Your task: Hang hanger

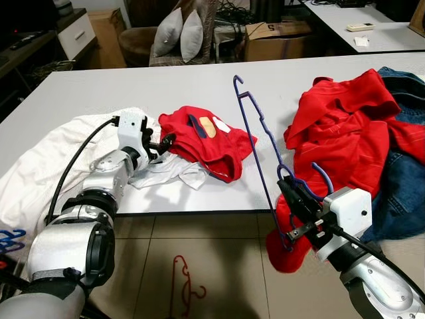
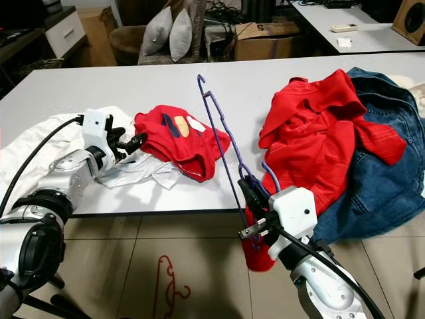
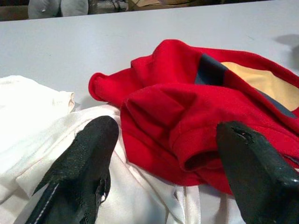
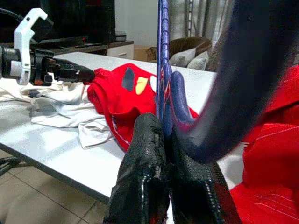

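My right gripper [image 1: 292, 191] is shut on a thin blue hanger [image 1: 252, 143] and holds it upright over the table's front edge, one shoulder end up. In the right wrist view the black fingertips [image 4: 154, 140] pinch the hanger's wire [image 4: 162, 56]. My left gripper [image 1: 163, 141] is open and rests low on the table. It points at the edge of a small red garment [image 1: 202, 143] with a yellow patch. In the left wrist view its fingers [image 3: 88, 154] stand on either side of a folded red sleeve [image 3: 187, 135], not closed on it.
A white garment [image 1: 46, 166] lies under my left arm on the white table [image 1: 133, 86]. A large red garment [image 1: 345, 126] and blue jeans [image 1: 405, 193] are piled at the right. A red hanger [image 1: 182, 286] lies on the tiled floor below the table edge.
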Controlling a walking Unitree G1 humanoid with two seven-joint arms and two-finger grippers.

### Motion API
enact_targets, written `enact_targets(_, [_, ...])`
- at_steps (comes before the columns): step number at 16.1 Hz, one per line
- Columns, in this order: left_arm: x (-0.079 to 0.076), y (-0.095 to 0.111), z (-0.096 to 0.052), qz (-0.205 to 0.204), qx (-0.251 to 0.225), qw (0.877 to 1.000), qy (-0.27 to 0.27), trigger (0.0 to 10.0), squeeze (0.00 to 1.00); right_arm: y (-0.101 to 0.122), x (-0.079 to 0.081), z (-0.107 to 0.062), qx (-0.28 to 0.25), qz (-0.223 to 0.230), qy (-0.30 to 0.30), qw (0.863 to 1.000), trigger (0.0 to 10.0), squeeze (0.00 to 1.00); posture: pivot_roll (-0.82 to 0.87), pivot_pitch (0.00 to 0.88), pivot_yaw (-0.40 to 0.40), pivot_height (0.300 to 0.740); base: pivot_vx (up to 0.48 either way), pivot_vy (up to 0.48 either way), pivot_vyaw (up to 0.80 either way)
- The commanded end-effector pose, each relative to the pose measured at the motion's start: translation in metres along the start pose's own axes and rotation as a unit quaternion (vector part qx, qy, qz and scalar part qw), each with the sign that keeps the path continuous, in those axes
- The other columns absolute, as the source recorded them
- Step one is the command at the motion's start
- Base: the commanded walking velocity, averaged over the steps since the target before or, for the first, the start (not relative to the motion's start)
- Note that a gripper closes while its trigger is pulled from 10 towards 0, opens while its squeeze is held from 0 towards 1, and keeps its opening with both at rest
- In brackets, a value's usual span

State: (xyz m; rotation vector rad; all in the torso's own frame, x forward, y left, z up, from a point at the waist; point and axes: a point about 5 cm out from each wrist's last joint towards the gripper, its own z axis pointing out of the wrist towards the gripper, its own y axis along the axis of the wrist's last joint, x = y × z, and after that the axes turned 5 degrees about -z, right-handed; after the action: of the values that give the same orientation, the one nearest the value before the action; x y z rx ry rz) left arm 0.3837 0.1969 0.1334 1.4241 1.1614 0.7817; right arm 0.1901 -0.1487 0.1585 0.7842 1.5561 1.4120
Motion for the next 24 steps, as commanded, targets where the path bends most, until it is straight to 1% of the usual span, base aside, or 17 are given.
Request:
enact_targets(1, [0.003,-0.003,-0.002,0.004,0.005,1.0,0.009,10.0,0.0,0.005,0.0,-0.002,-0.004,-0.001,-0.002,1.0,10.0,0.0,-0.17,0.011,0.115,0.74,0.0,0.0,0.0])
enact_targets(3, [0.005,-0.004,-0.004,0.009,0.006,1.0,0.011,10.0,0.0,0.004,0.0,-0.002,-0.004,-0.002,-0.002,1.0,10.0,0.0,-0.17,0.01,0.115,0.74,0.0,0.0,0.0])
enact_targets(4, [0.006,-0.004,-0.005,0.009,0.004,1.0,0.001,10.0,0.0,0.004,0.0,-0.002,-0.003,-0.002,-0.003,1.0,10.0,0.0,-0.17,0.008,0.114,0.74,0.0,0.0,0.0])
enact_targets(5, [0.005,-0.004,-0.006,0.005,0.001,1.0,-0.023,10.0,0.0,0.004,0.0,-0.002,-0.004,-0.002,-0.002,1.0,10.0,0.0,-0.17,0.008,0.113,0.74,0.0,0.0,0.0])
enact_targets(6, [0.006,-0.006,-0.008,0.011,0.007,0.999,-0.032,10.0,0.0,0.004,-0.001,-0.002,-0.004,-0.002,-0.002,1.0,10.0,0.0,-0.17,0.008,0.11,0.74,0.0,0.0,0.0])
enact_targets(7, [0.007,-0.008,-0.008,0.017,0.012,0.999,-0.029,10.0,0.0,0.004,-0.001,-0.002,-0.004,-0.003,-0.002,1.0,10.0,0.0,-0.17,0.008,0.11,0.74,0.0,0.0,0.0])
enact_targets(8, [0.009,-0.014,-0.01,0.036,0.029,0.999,-0.019,10.0,0.0,0.005,-0.001,-0.001,-0.004,-0.003,0.0,1.0,10.0,0.0,-0.16,0.007,0.104,0.74,0.0,0.0,0.0])
enact_targets(9, [0.009,-0.015,-0.01,0.041,0.032,0.999,-0.018,10.0,0.0,0.005,-0.001,-0.001,-0.005,-0.003,0.0,1.0,10.0,0.0,-0.16,0.007,0.104,0.74,0.0,0.0,0.0])
enact_targets(13, [0.004,-0.016,-0.008,0.038,0.03,0.999,-0.023,10.0,0.0,0.005,-0.002,0.001,-0.006,-0.004,0.004,1.0,10.0,0.0,-0.17,0.007,0.103,0.74,0.0,0.0,0.0])
enact_targets(16, [0.002,-0.013,-0.005,0.034,0.024,0.999,-0.016,10.0,0.0,0.005,-0.002,0.002,-0.006,-0.005,0.002,1.0,10.0,0.0,-0.17,0.005,0.111,0.74,0.0,0.0,0.0])
enact_targets(21, [-0.001,-0.008,-0.002,0.003,0.007,1.0,-0.005,10.0,0.0,0.005,-0.003,0.0,-0.006,-0.008,-0.003,1.0,10.0,0.0,-0.19,0.0,0.122,0.74,0.0,0.0,0.0])
enact_targets(22, [-0.002,-0.008,-0.001,0.003,0.009,1.0,-0.001,10.0,0.0,0.006,-0.003,-0.001,-0.005,-0.009,-0.003,1.0,10.0,0.0,-0.2,0.0,0.123,0.74,0.0,0.0,0.0])
enact_targets(24, [-0.007,-0.013,0.001,0.021,0.025,0.999,-0.005,10.0,0.0,0.006,-0.003,-0.002,-0.005,-0.011,-0.004,1.0,10.0,0.0,-0.2,0.0,0.123,0.74,0.0,0.0,0.0])
